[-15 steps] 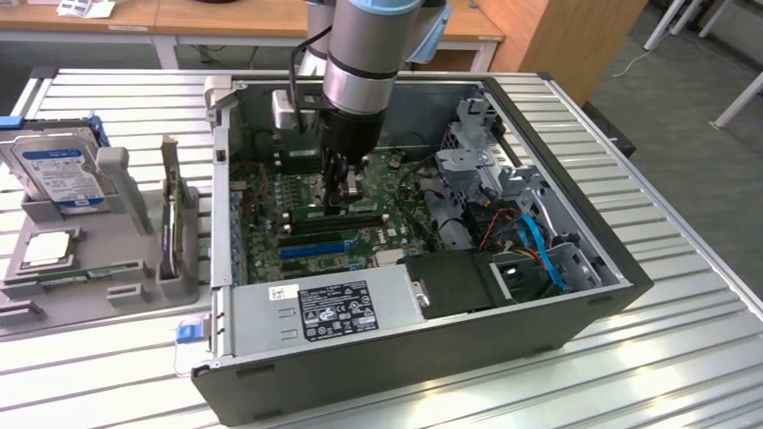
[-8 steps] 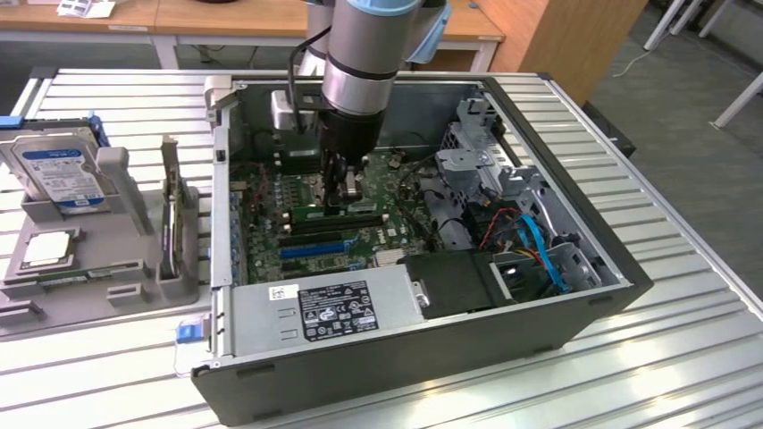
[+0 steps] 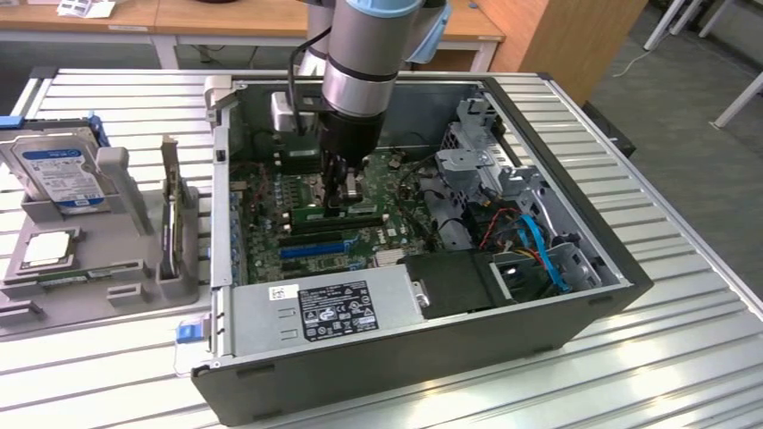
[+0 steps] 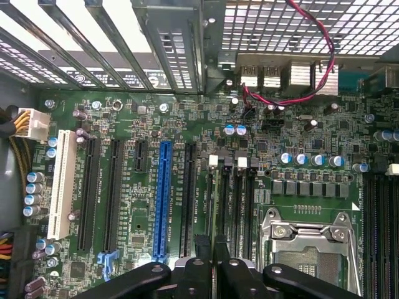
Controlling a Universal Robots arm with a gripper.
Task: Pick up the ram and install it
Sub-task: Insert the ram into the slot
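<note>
Exterior view: the gripper, closed narrow on the ram, stands in the case at the table's middle; wrist view shows fingers over slots beside the socket

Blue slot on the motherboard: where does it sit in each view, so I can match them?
Exterior view: the blue slot lies between the gripper and the labelled power supply.
Wrist view: the blue slot runs among black slots, between the gripper and the white slot.
Shared landmark: the gripper, near the blue slot.
</note>
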